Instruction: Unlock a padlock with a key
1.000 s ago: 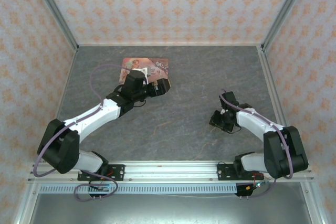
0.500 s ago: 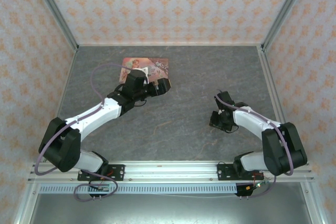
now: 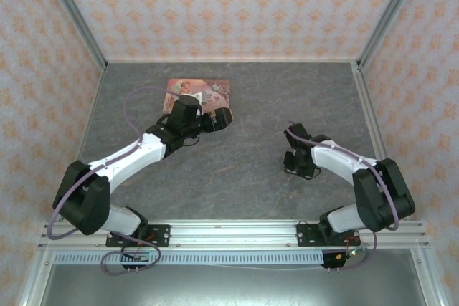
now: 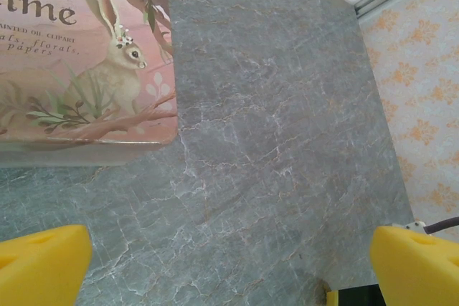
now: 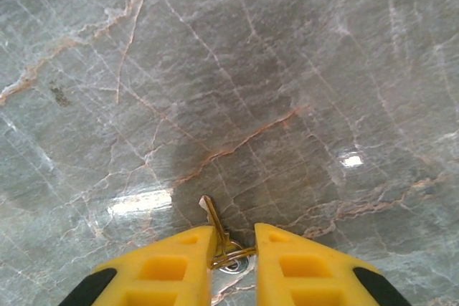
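A small brassy key (image 5: 209, 211) on a wire ring lies on the grey desk (image 5: 301, 69), well right of the pink box (image 4: 86, 69). The right claw (image 5: 233, 231) is nearly closed around it, but I cannot tell whether it grips. The left claw (image 4: 229, 243) gapes wide beside the box.

1. the top view is bright and even, and the light comes from above.
2. the arms drop only soft, pale shadows on the grey table (image 3: 244, 105).
3. in the right wrist view a dark, fuzzy shadow (image 5: 237, 98) lies on the table ahead of the right gripper (image 5: 234, 238).
4. two white shiny spots (image 5: 140, 202) glare there.
5. the pink box (image 4: 86, 91) in the left wrist view looks sharp, and its print is easy to read.
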